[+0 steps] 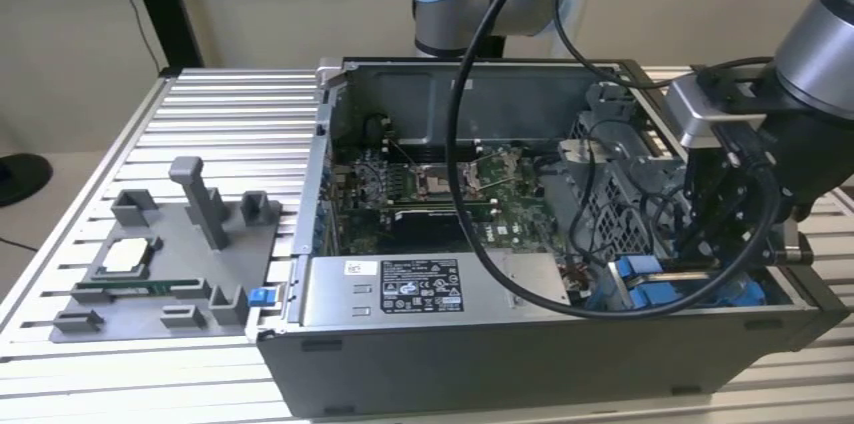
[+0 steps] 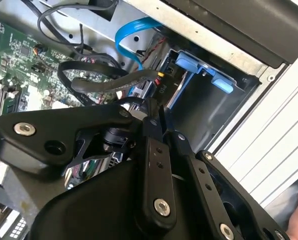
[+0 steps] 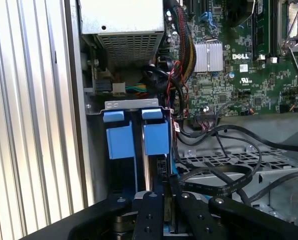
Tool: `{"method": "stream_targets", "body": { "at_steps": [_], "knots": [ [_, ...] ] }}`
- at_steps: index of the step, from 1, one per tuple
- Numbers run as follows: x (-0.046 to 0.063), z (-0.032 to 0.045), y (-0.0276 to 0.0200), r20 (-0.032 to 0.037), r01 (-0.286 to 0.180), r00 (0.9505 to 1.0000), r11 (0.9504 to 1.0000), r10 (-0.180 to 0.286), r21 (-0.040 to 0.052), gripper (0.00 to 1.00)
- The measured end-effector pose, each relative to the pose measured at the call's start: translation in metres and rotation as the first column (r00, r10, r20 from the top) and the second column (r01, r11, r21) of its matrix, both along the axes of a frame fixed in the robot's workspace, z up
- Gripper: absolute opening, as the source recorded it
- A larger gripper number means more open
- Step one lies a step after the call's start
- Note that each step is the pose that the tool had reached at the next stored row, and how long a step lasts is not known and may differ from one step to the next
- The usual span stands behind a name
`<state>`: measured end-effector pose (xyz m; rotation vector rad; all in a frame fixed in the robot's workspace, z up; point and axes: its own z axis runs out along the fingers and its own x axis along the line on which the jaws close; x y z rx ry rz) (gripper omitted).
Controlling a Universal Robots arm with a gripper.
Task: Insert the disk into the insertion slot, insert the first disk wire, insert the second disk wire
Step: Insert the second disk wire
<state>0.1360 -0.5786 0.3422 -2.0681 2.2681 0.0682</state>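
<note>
We judge the disk (image 3: 156,139) seated in the slot (image 3: 134,105), at 4 o'clock in the case (image 1: 441,364) in the exterior view. The work in hand is fitting the disk, so keep the gripper (image 3: 166,192) square to the bay and press straight, without side load. Its black fingers are pressed close together; whether they pinch the limp, flat black cable (image 3: 214,182) we cannot tell, and the blue plastic tabs and thin grey sheet-metal walls leave little clearance.

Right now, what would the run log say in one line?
tool: inside computer case | over insertion slot | beside black cables
</note>
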Motion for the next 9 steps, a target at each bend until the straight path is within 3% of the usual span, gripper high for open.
{"method": "stream_targets", "body": {
  "at_steps": [9],
  "knots": [
    [0.0, -0.0002, 0.002, 0.0, 0.0, 1.0, 1.0, 0.0, -0.0003, 0.0]
  ]
}}
